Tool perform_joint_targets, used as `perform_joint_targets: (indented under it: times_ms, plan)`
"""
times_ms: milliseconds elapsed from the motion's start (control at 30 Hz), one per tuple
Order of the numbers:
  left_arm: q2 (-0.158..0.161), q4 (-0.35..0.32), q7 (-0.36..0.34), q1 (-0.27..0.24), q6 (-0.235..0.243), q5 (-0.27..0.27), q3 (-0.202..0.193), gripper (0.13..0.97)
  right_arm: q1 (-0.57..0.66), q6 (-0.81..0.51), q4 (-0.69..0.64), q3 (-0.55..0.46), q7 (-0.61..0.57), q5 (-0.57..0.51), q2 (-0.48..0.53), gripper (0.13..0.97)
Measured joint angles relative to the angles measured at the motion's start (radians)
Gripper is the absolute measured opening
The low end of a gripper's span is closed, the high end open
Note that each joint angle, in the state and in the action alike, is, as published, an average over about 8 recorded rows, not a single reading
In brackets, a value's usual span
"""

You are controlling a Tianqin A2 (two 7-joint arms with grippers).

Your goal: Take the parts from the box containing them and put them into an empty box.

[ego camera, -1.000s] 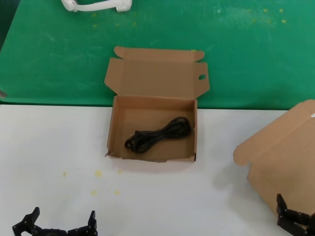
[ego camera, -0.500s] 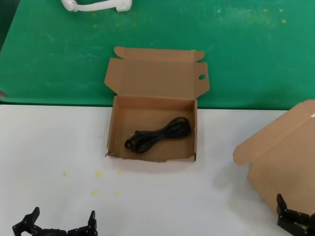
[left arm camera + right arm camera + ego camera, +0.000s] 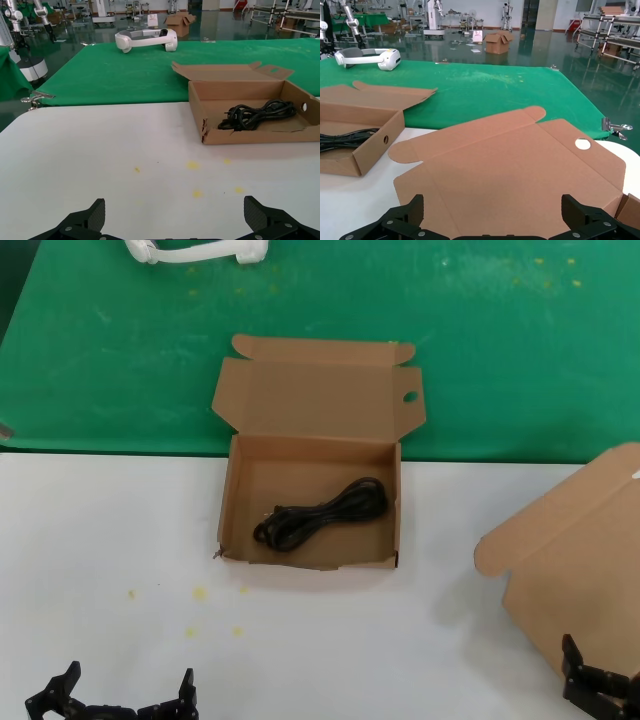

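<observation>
A brown cardboard box [image 3: 235, 530] stands open mid-table, with a round hole [image 3: 410, 397] in its lid flap. One coiled black cable [image 3: 320, 513] lies inside it, also seen in the left wrist view [image 3: 255, 114]. A second brown box [image 3: 580, 570] sits at the right. Its lid [image 3: 520, 165], which also has a round hole [image 3: 582, 144], lies folded open to the left of it. My left gripper [image 3: 128, 682] hangs open over bare table at the near left, empty [image 3: 175, 207]. My right gripper [image 3: 600, 680] is open and empty just in front of the right box's lid [image 3: 492, 202].
A green mat [image 3: 500, 350] covers the far half of the table, with a white headset [image 3: 195, 250] at its back edge. Yellow specks [image 3: 200, 592] mark the white tabletop. Metal clips [image 3: 35, 99] [image 3: 615, 127] hold the mat at the table's side edges.
</observation>
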Motion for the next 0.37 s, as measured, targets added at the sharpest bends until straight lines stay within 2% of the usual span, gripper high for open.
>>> perform_joint_targets:
  times_ms: [367]
  plan:
    - [0.000,0.000,0.000,0.000,0.000,0.000,0.000,0.966,0.000,0.000,0.000,0.000,0.000,0.000,0.000,0.966]
